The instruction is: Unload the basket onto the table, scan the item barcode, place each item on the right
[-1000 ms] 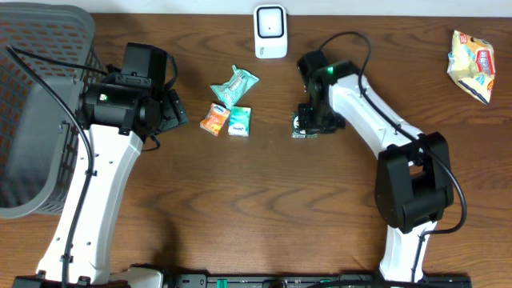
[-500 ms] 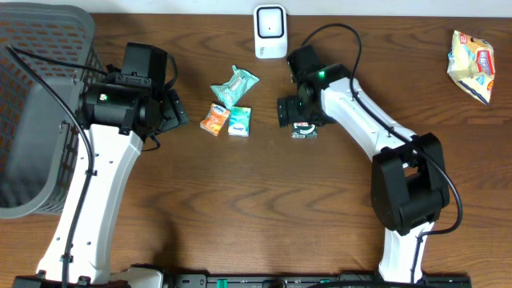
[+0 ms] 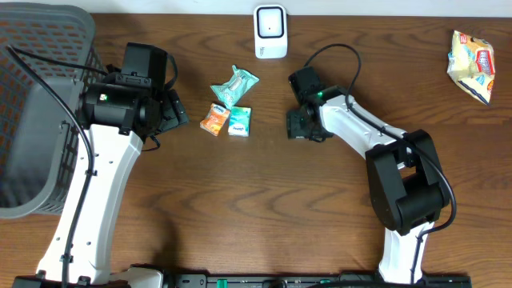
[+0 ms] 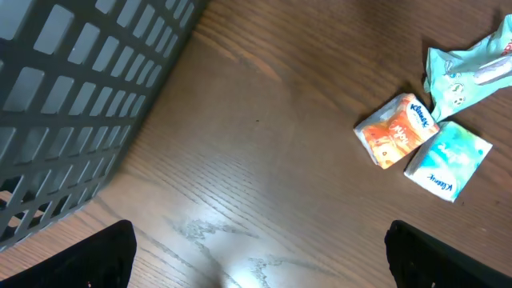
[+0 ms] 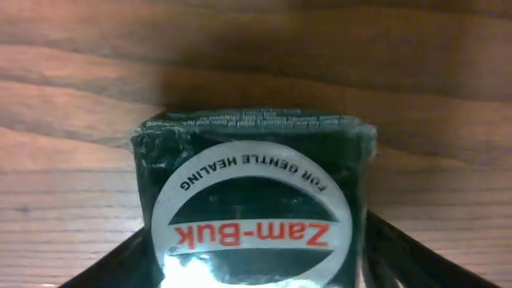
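Observation:
A dark green Zam-Buk box (image 5: 252, 172) with a white oval label lies on the wooden table and fills the right wrist view. My right gripper (image 5: 256, 236) stands over it, its dark fingers (image 5: 120, 260) pressed against both side walls. In the overhead view this gripper (image 3: 299, 125) covers nearly all of the box, a short way below the white barcode scanner (image 3: 270, 32) at the back edge. My left gripper (image 4: 256, 260) hangs wide open over bare wood, to the left of the small packets, and holds nothing.
A teal packet (image 3: 235, 86), an orange Kleenex pack (image 3: 214, 120) and a teal Kleenex pack (image 3: 239, 121) lie left of centre. At the far left stands a grey mesh basket (image 3: 32, 104). A yellow snack bag (image 3: 470, 54) rests at the back right.
My right gripper let go of the box, shifted left and turned, then came down on it again across another side. The left arm has not moved.

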`<state>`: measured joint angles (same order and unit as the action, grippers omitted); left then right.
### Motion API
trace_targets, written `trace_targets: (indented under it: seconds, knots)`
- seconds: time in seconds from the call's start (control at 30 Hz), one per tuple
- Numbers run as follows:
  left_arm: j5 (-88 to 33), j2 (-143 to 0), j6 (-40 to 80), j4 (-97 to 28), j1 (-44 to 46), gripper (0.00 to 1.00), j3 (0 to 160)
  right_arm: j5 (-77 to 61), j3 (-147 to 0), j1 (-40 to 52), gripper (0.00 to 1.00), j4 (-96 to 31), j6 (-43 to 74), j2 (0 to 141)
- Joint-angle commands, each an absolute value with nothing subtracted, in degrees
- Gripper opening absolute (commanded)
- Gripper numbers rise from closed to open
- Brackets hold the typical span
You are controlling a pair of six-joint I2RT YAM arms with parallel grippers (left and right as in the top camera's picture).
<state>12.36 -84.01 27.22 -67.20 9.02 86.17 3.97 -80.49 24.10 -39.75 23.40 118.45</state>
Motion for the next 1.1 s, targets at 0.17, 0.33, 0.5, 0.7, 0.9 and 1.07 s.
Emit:
trace_targets:
  seconds: [0.17, 0.33, 0.5, 0.7, 0.9, 1.07]
  knots:
    - [13.13, -84.25, 27.75, -67.44, 8.80, 0.98, 86.11, 6.09, -80.25, 24.64, 0.52, -39.42, 23.42, 118.28]
    - [13.13, -84.25, 27.75, -67.44, 8.80, 0.98, 86.11, 6.11, -80.73, 24.58, 0.66, -39.35, 18.31, 118.28]
    - [13.13, -84.25, 27.75, -67.44, 8.80, 0.98, 86.11, 7.57, -80.68, 24.58, 0.77, -36.86, 14.02, 118.30]
    - [13.15, -84.25, 27.75, -67.44, 8.80, 0.98, 86.11, 6.90, -80.53, 24.60, 0.71, -35.11, 14.09, 118.37]
    - [13.13, -84.25, 27.75, -67.44, 8.80, 0.98, 86.11, 6.72, -80.38, 24.84, 0.66, -36.25, 14.09, 119.20]
    - [13.15, -84.25, 27.75, -67.44, 8.80, 0.98, 86.11, 6.72, -80.14, 24.80, 0.65, -36.27, 14.09, 120.90]
